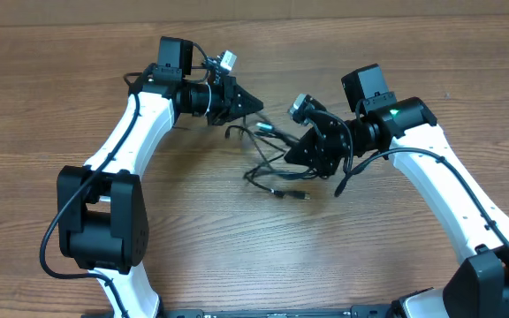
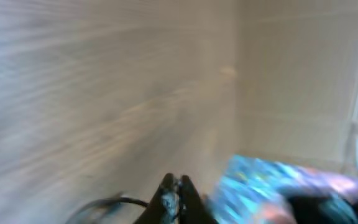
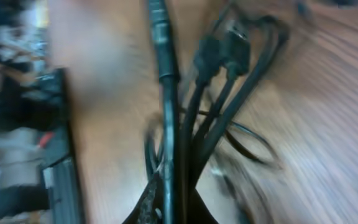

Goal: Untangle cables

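My right claw (image 3: 171,200) clamped on blurred cables (image 3: 166,74), left claw (image 2: 174,198) tips together, blur hiding any catch

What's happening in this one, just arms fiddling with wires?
Two arms are working a tangle of black cables held above the wooden table. The right end effector is closed around several strands. The left end effector is at the tangle's far edge, fingers apparently pressed together; its blurred wrist view doesn't show whether it grips anything. The cables are not yet separated.
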Robot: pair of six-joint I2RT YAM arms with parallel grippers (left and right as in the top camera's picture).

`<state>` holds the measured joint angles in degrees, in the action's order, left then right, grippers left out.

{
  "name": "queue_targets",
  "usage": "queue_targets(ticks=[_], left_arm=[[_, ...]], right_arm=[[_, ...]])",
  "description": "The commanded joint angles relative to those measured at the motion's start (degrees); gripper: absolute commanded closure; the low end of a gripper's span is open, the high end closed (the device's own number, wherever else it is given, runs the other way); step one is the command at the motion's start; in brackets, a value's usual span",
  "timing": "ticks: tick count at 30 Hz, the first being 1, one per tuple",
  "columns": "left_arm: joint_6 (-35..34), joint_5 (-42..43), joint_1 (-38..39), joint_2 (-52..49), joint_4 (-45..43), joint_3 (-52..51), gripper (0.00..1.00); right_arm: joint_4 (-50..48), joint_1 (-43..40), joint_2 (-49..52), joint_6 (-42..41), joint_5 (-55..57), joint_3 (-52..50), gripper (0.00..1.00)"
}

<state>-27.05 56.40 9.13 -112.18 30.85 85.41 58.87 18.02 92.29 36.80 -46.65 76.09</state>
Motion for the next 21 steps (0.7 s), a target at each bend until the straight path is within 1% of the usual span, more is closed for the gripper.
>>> queue_targets(ticks=[1,3,4,5,6,7,9,10,12,13,14,15,16,17,18,20,21], left_arm=[[5.55,-13.79,-3.37,0.28,-0.79,0.2,0.96],[7.93,-13.73,-3.08,0.28,-0.52,0.2,0.96],[9.66,-13.75,-2.84,0.28,-0.13,0.2,0.96],[12.61,-13.66,-2.43,0.28,0.85,0.2,0.96],[13.99,-13.4,-2.27,0.28,1.44,0.2,0.96],[15.52,-13.25,-1.95,0.28,2.23,0.2,0.96],[17.73,-12.83,-1.53,0.28,3.43,0.2,0.96],[18.91,-11.93,-1.44,0.28,3.67,0.2,0.96],[22.16,-7.45,-1.42,0.28,3.78,0.2,0.96],[23.15,-5.81,-1.44,0.31,3.61,0.2,0.96],[24.61,-2.4,-1.44,0.31,2.99,0.22,0.96],[25.0,2.23,-2.01,0.31,1.22,0.24,0.89],[25.0,4.39,-2.43,0.31,0.2,0.24,0.84],[25.03,8.87,-3.26,0.31,-1.79,0.26,0.7],[25.05,11.87,-3.8,0.31,-3.17,0.24,0.65],[25.22,20.06,-5.81,0.31,-7.06,0.24,0.44],[25.44,23.47,-6.91,0.31,-8.55,0.24,0.41]], right_arm=[[0.63,-0.35,-3.32,8.33,-15.04,0.5,0.96],[-1.68,-1.22,-3.41,7.69,-18.95,0.5,0.96],[-3.26,-1.75,-3.41,5.88,-19.8,0.5,0.96],[-8.35,-3.15,-3.41,-1.36,-19.8,0.5,0.96],[-10.34,-3.69,-3.41,-4.46,-19.5,0.5,0.96],[-13.99,-4.72,-3.41,-10.01,-19.41,0.5,0.96],[-19.21,-6.05,-3.41,-17.55,-19.41,0.5,0.96],[-21.11,-6.51,-3.41,-20.26,-19.41,0.5,0.96],[-23.82,-6.86,-3.41,-24.0,-19.43,0.5,0.96],[-24.41,-6.86,-3.41,-24.85,-19.41,0.5,0.96],[-24.57,-6.84,-3.41,-24.87,-19.43,0.5,0.96],[-24.52,-6.84,-3.41,-24.87,-19.43,0.5,0.96],[-24.44,-6.84,-3.41,-24.92,-19.43,0.48,0.96],[-24.33,-6.84,-3.41,-25.05,-19.43,0.5,0.96],[-24.3,-6.84,-3.41,-25.05,-19.43,0.5,0.96],[-24.37,-6.86,-3.41,-25.62,-19.43,0.5,0.96],[-24.41,-6.86,-3.41,-26.12,-19.43,0.5,0.96]])
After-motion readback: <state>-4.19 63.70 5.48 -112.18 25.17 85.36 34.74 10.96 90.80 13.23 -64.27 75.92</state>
